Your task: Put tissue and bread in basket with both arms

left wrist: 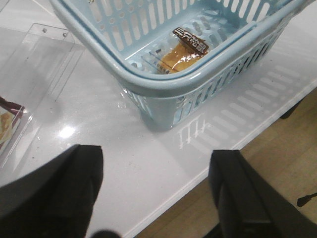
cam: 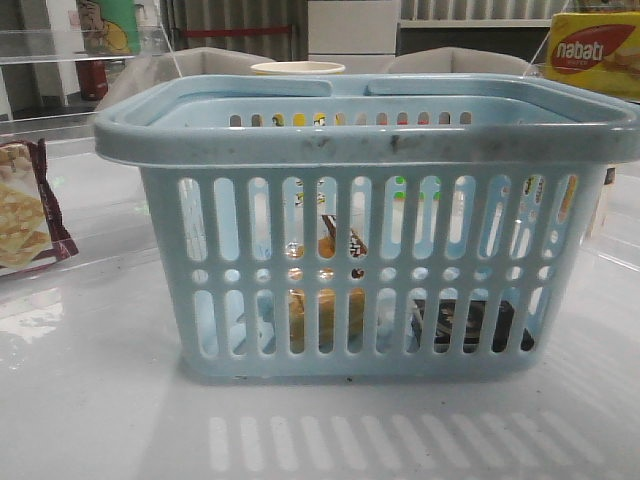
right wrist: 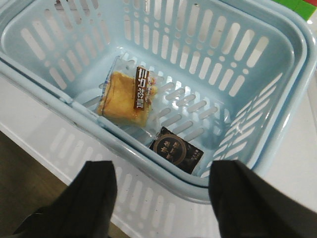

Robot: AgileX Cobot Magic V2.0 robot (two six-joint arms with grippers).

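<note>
Pale blue plastic fills the front view: the basket (cam: pixel 370 280) stands on a glossy white bench (cam: pixel 100 400), its slotted wall facing the camera and its handles folded onto the scuffed rim. Both task items already lie on the basket floor. Seen from the front, the bread (cam: pixel 325 300) shows through the slots near the middle, and the tissue (cam: pixel 465 325) shows as a dark shape toward 4 o'clock of it, low against the near wall. From the right wrist, the bread (right wrist: pixel 126 96) lies flat with its brown band across it, and the tissue (right wrist: pixel 177 150) lies just beside it, touching the end of its clear wrapper and close to the wall. The left wrist sees only the bread (left wrist: pixel 184 52). Neither arm appears in the front view. The left end effector (left wrist: pixel 157 196) hangs over the bench edge outside the basket, fingers spread wide and holding nothing. The right end effector (right wrist: pixel 162 198) hovers above the basket rim, also spread wide and empty. The task looks complete. If handled again, the bread would likely be light and soft, easily crushed, with slippery wrap; a gentle hold across its short sides seems best. The tissue looks thin, light and pliable, best pinched across its narrow width. A cracker packet (cam: pixel 25 215) lies at 9 o'clock of the basket, and a yellow box (cam: pixel 592 52) at 1 o'clock.
</note>
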